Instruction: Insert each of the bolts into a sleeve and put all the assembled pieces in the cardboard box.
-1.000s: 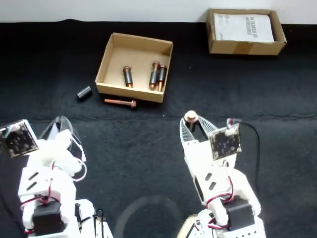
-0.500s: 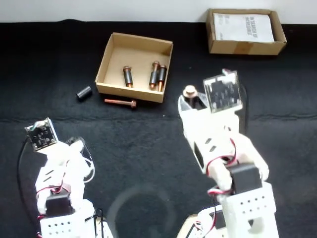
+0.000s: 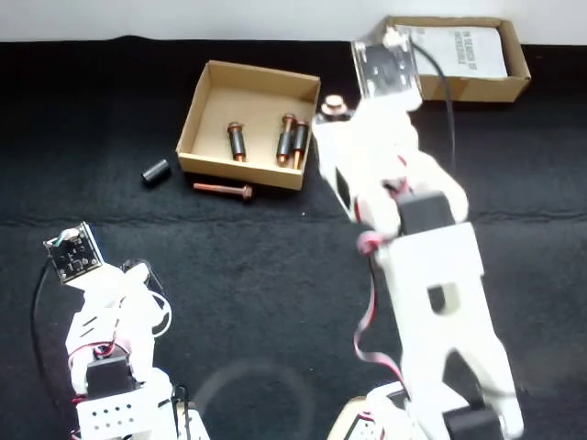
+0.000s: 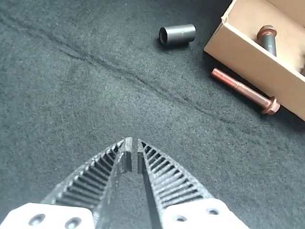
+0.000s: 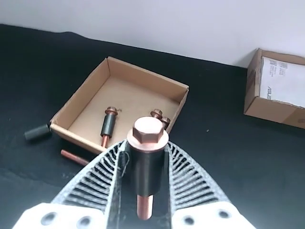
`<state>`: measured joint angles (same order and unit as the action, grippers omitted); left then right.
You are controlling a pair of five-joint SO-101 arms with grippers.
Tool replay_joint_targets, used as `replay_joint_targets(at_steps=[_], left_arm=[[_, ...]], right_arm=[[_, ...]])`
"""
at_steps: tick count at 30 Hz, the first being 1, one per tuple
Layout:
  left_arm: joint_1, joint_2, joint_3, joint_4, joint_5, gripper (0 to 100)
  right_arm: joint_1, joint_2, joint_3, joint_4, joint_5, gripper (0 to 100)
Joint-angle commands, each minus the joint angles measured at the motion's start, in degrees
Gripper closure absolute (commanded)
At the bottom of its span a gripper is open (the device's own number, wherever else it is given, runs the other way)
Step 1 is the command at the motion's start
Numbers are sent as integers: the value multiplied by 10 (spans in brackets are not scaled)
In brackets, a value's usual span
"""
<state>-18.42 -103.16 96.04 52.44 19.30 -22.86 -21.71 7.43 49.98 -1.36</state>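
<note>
My right gripper [image 5: 147, 145] is shut on an assembled piece [image 5: 148, 162], a copper bolt standing upright in a dark sleeve. In the high view it [image 3: 333, 108] hangs just beside the right wall of the open cardboard box [image 3: 204, 101]. Three assembled pieces [image 3: 238, 140] lie inside that box. A loose dark sleeve [image 4: 177, 34] and a loose copper bolt [image 4: 245, 90] lie on the mat in front of the box [image 4: 252, 55]. My left gripper [image 4: 132, 155] is shut on nothing, low over the mat at the near left [image 3: 142, 273].
A second cardboard box [image 3: 454, 57] with a printed sheet in it stands at the back right. The black mat [image 3: 248, 275] is creased in the middle. The right arm [image 3: 413, 238] stretches across the table's right half.
The right arm has stretched forward from the table's middle to the box's right wall, carrying the assembled piece. The left arm has come down lower over the mat.
</note>
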Motion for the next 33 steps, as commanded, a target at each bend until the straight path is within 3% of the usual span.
replay_joint_targets(at_steps=[1,23,33], left_arm=[[-6,-3,11,-11,1,958],[-6,-2,11,-13,1,958],[-7,-1,11,-14,1,957]], right_arm=[[-4,101,-136,0,-27,992],[-33,631,-616,-2,-48,992],[-40,818,-719,0,-20,991]])
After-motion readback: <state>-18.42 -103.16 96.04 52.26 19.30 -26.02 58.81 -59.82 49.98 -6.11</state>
